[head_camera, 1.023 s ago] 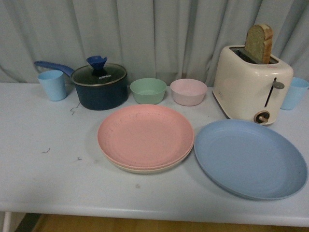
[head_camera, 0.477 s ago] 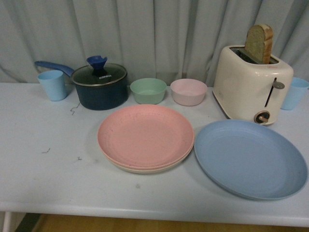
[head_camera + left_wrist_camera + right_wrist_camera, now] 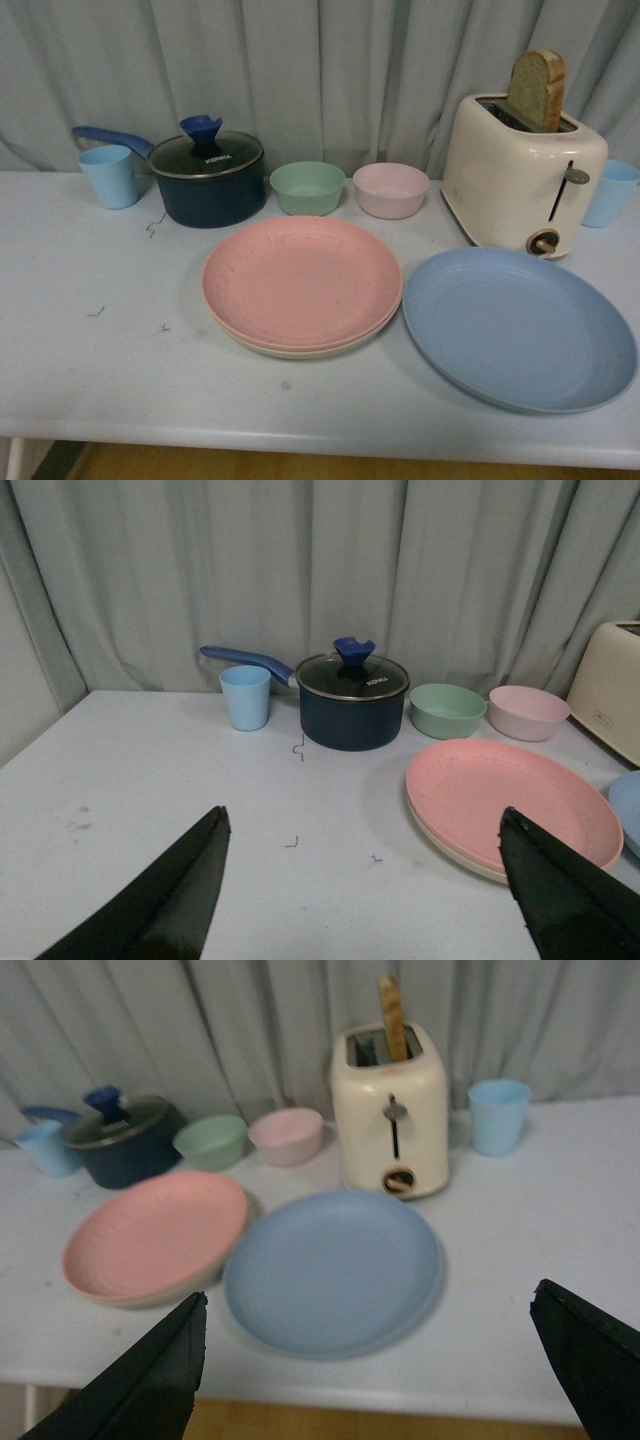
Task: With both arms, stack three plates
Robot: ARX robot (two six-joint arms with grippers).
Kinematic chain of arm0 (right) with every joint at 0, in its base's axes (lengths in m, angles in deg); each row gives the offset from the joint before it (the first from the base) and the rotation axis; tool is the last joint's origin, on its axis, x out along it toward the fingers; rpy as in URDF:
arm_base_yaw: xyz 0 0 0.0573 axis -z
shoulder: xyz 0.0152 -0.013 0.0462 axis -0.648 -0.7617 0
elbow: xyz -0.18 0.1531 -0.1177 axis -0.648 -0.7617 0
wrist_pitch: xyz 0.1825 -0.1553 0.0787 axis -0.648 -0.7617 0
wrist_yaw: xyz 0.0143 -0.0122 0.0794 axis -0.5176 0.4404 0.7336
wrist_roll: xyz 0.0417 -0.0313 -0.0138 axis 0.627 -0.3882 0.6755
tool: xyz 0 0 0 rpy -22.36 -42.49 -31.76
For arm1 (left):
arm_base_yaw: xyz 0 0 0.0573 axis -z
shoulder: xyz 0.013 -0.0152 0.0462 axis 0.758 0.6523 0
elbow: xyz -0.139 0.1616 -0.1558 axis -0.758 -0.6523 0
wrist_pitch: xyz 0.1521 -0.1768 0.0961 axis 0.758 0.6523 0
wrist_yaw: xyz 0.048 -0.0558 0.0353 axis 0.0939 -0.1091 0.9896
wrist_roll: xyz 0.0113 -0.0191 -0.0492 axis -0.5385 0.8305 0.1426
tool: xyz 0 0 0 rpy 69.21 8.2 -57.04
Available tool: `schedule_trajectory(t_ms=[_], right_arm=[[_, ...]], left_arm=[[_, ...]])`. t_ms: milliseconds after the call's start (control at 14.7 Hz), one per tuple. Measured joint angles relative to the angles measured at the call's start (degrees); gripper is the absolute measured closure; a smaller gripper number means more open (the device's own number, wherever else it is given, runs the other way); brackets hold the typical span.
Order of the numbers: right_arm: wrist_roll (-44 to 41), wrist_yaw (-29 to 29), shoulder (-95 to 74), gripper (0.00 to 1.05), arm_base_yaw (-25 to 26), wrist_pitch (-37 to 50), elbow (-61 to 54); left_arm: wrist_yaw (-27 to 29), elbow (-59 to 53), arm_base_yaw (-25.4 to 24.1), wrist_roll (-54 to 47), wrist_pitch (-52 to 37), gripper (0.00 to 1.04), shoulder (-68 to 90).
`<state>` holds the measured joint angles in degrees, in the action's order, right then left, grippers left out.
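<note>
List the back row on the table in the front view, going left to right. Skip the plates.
light blue cup → dark blue lidded saucepan → green bowl → pink bowl → cream toaster holding a bread slice → second light blue cup, partly behind the toaster.

Mostly hidden: beige plate (image 3: 300, 351), under pink plate (image 3: 300, 280) w/ only a thin rim showing round its near side; specks too small to tell. In left wrist view blue plate (image 3: 629, 810), just beside pink plate, is a sliver, rest cut by pic edge; toaster (image 3: 612, 690), beyond that, also cut, one end only. Front view: blue cup (image 3: 610, 192), far right of pink plate, part behind toaster, part cut by edge; bread (image 3: 537, 90) lower part down in the slot. The lid lettering (image 3: 217, 158), back-left of pink plate: too small to read. Right wrist view blurred thruout. The left gripper (image 3: 362, 813) & right gripper (image 3: 370, 1292): fingertips only, rest out of frame.
</note>
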<state>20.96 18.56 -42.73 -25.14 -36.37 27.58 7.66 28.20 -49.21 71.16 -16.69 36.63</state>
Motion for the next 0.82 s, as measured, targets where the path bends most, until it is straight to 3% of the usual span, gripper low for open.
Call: schedule_trajectory(t_ms=[136, 205, 273, 341, 545, 818], right_arm=[[1.9, 5.9, -10.4, 0.06, 4.9, 10.6, 3.6], [2.8, 5.9, -15.8, 0.06, 6.7, 15.1, 5.4], [5.5, 4.7, -26.1, 0.06, 8.5, 21.7, 9.1], [9.0, 0.2, -42.6, 0.06, 7.0, 27.3, 16.8], [10.1, -9.4, -69.1, 0.06, 0.5, 22.5, 30.9], [10.0, -16.4, -87.4, 0.06, -5.7, 16.3, 39.9]], left_arm=[[0.0, 0.0, 0.0, 0.0, 0.0, 0.06, 0.0], [0.0, 0.0, 0.0, -0.1, 0.0, 0.06, 0.0], [0.0, 0.0, 0.0, 0.0, 0.0, 0.07, 0.0], [0.0, 0.0, 0.0, 0.0, 0.0, 0.07, 0.0], [0.0, 0.0, 0.0, 0.0, 0.0, 0.07, 0.0], [0.0, 0.0, 0.0, 0.0, 0.0, 0.07, 0.0]])
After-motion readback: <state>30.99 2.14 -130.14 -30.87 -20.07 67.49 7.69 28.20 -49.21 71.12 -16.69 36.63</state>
